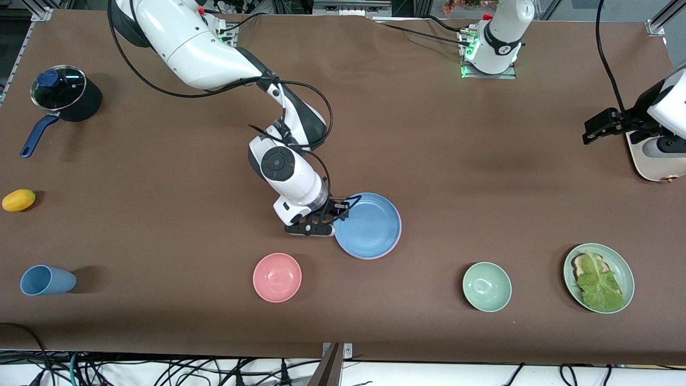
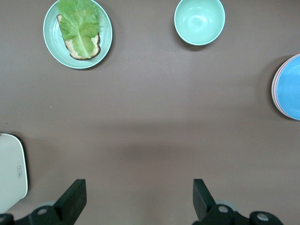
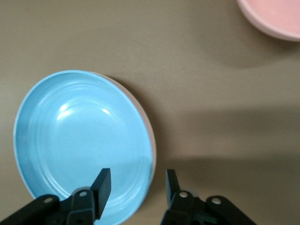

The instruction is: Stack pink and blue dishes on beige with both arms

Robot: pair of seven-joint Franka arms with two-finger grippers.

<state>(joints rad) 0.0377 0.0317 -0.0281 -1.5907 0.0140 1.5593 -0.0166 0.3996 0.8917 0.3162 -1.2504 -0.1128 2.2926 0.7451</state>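
- The blue plate (image 1: pixel 370 228) lay near the middle of the table (image 1: pixel 429 134), on top of a stack; the left wrist view showed a pink rim (image 2: pixel 274 89) just under its edge, and the right wrist view showed a pinkish edge (image 3: pixel 151 136) under it as well.
- Whether a beige plate lay at the bottom of that stack could not be told.
- The right gripper (image 1: pixel 335 212) was low at the blue plate's rim on the side toward the right arm's end of the table; its fingers (image 3: pixel 102 185) were partly open and straddled the rim, one over the inside of the plate and one outside it, gripping nothing.
- The left gripper (image 1: pixel 595 128) hung high over the table top at the left arm's end, well apart from the blue plate; its fingers (image 2: pixel 75 197) were spread wide and empty, and that arm waited.
- A pink bowl (image 1: pixel 277 277) sat nearer the front camera than the blue plate, toward the right arm's end.
- A pale green bowl (image 1: pixel 486 287) sat nearer the front camera than the blue plate, toward the left arm's end.
- A green plate with bread and lettuce (image 1: pixel 598 277) stood farther from the blue plate that way, past the green bowl.
- A blue cup (image 1: pixel 47 280), a yellow fruit (image 1: pixel 19 200) and a lidded dark pot (image 1: pixel 64 96) were well apart from the blue plate, at the right arm's end.
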